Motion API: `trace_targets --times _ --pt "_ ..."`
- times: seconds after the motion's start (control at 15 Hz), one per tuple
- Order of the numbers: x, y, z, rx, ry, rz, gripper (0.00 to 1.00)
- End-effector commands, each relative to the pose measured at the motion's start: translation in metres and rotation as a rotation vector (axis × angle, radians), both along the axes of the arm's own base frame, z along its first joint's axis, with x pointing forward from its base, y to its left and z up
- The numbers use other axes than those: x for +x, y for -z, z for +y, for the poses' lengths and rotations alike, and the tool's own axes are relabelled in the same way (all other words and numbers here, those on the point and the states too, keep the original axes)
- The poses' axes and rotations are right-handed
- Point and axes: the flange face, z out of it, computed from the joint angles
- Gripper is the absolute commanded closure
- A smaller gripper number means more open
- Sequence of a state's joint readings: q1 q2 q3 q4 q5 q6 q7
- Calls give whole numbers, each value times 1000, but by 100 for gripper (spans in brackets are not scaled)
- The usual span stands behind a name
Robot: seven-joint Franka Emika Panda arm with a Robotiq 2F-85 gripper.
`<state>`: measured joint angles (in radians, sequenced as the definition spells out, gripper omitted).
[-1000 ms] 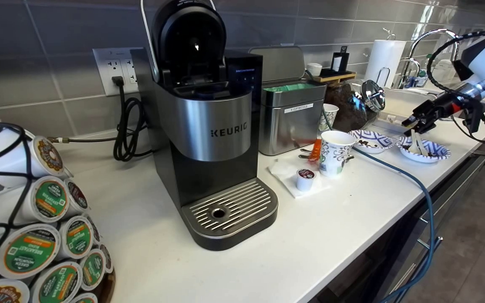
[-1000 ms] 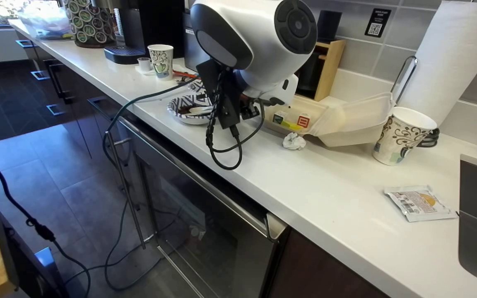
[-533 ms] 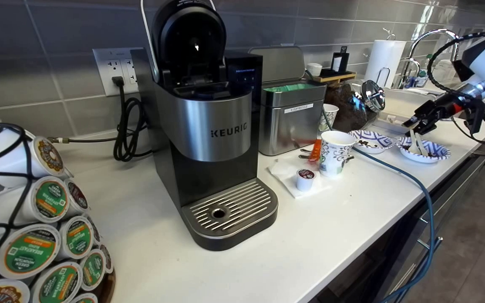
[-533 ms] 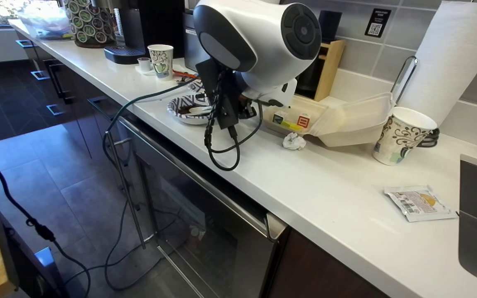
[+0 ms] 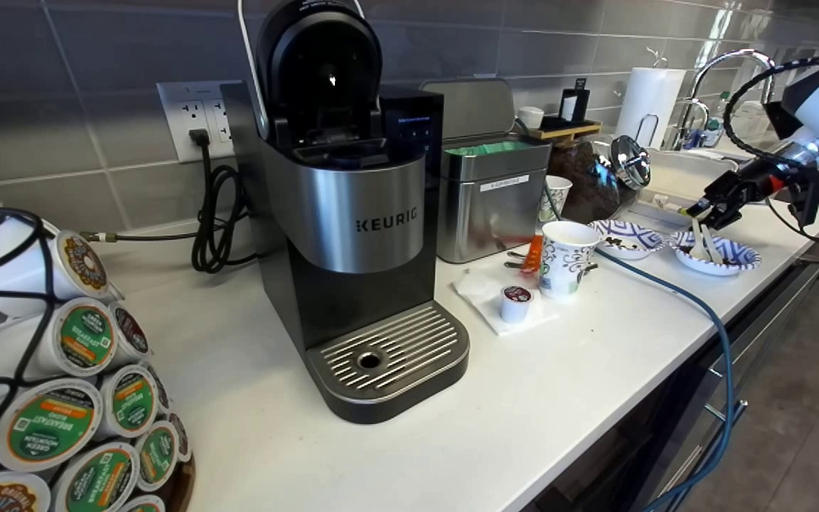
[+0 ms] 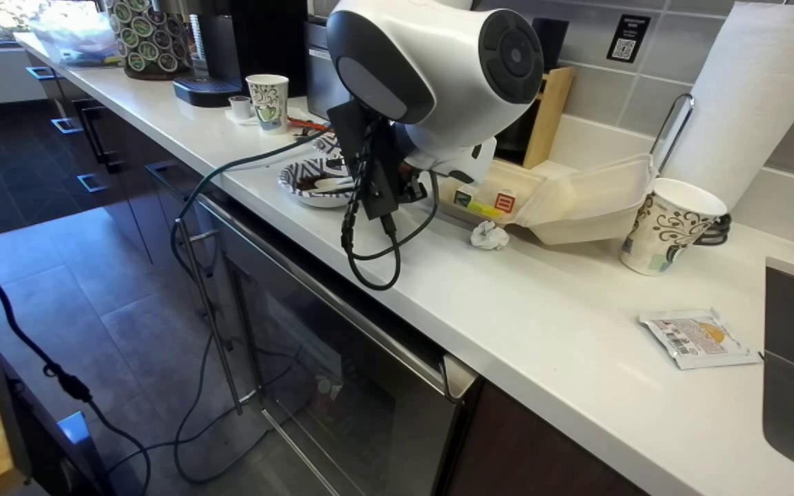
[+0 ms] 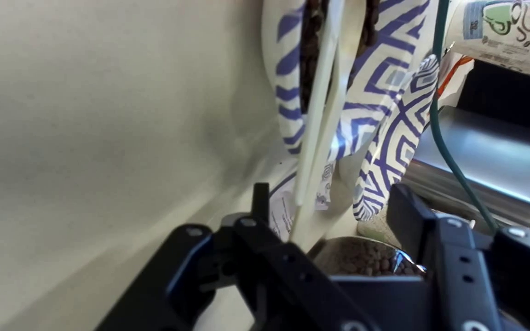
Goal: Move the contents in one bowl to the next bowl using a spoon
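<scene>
A paper bowl with a blue-and-white zigzag pattern holds dark brown beans and two white plastic utensils, taken as spoons, whose handles stick out over the rim. This bowl also shows in the wrist view. A second matching bowl stands beside it, with a few dark bits inside; it also shows in the wrist view. My gripper is open. The handles lie between its fingers, nearer the left one in the wrist view, with no clear contact. The spoon heads are hidden among the beans.
A bean jar and metal bin stand behind the bowls. A paper cup and coffee maker stand farther along. A cable crosses the counter by the bowls. An open takeaway box lies behind the arm.
The arm has shifted slightly, to the right and a little down in an exterior view. The fingertips have moved slightly right over the bowl. Bowls and spoons look unmoved.
</scene>
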<state>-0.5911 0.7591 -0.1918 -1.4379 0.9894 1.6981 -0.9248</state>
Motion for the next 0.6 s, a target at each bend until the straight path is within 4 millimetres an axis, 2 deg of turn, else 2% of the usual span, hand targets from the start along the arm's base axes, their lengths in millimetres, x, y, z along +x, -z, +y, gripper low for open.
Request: trace_targets --times 0.0,0.27,0.4,0.47,0.53 --pt "3 2 -3 8 -13 -1 59" --pt "6 1 -1 5 -15 -9 81" --pt "7 0 -1 3 -15 -13 98" --pt "7 0 -1 3 -15 -11 96" --pt "8 0 -1 2 -15 -10 67"
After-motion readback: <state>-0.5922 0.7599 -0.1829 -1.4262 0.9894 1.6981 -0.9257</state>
